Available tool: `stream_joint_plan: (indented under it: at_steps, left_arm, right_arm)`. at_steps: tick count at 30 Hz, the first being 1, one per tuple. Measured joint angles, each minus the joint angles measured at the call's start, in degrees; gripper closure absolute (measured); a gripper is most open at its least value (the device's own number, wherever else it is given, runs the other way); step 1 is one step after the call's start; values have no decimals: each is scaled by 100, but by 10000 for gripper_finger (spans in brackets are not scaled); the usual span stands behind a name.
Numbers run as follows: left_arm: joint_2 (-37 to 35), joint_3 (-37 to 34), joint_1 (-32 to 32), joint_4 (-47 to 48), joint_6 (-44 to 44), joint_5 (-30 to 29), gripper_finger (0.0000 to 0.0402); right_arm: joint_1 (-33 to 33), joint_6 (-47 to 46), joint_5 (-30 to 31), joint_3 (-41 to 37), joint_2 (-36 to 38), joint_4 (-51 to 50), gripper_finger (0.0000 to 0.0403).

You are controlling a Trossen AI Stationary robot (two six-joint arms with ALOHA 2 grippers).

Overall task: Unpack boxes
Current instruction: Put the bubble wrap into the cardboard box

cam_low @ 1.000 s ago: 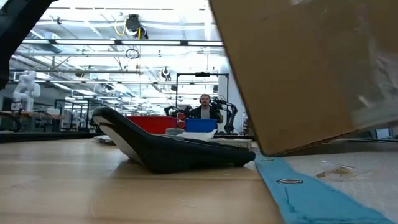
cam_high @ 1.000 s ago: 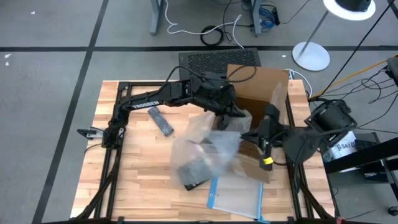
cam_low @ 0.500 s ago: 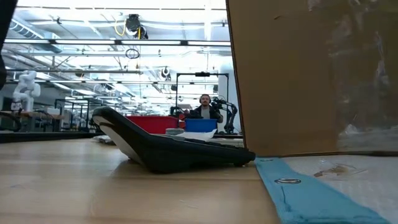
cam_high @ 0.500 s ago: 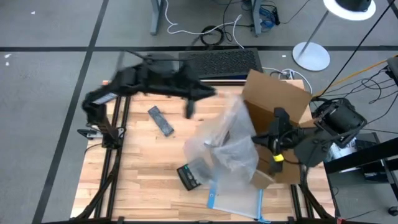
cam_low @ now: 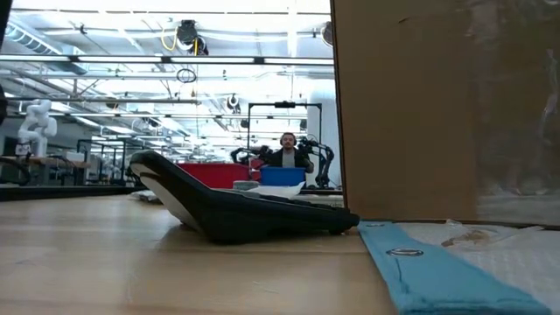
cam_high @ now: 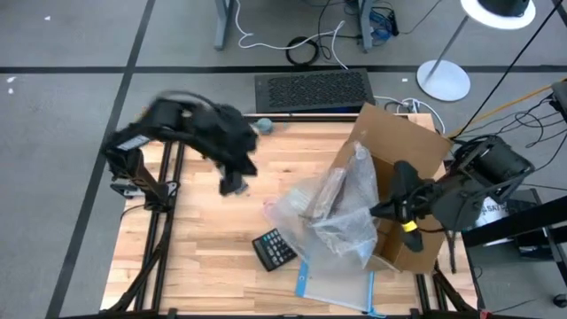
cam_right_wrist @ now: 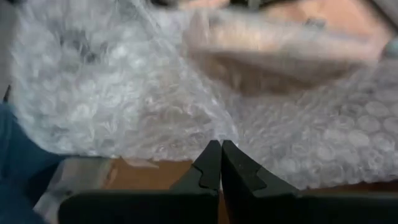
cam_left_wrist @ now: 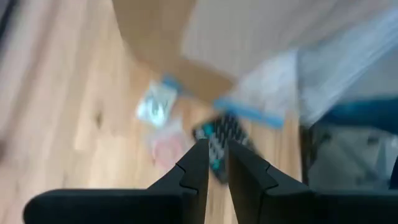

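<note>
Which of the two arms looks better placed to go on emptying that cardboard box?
Probably the right. Its right gripper, fingers shut, holds the bubble wrap up by its edge. The left gripper is away over the table's left part, nothing between its fingers.

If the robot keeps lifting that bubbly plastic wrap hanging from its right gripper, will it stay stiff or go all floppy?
Probably floppy: the bubble wrap already droops in crumpled folds from the right gripper. It looks light, being thin, see-through and full of air bubbles. It might drag along what seems wrapped inside, so it could come out lumpy rather than clean.
</note>
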State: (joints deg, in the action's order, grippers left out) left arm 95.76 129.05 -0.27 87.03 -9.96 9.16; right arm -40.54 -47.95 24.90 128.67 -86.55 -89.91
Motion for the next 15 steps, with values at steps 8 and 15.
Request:
stream_joint_plan:
  at_steps: [8,15]
  left_arm:
    - [-224,-1680,-186,-1493,-274,109,344]
    - [-185,-2661,-340,-3924,-924,1395,344]
  right_arm:
    - [-8,-763,-772,-1683,524,14,403]
    - [113,-1756,-1403,-3420,1200,15,403]
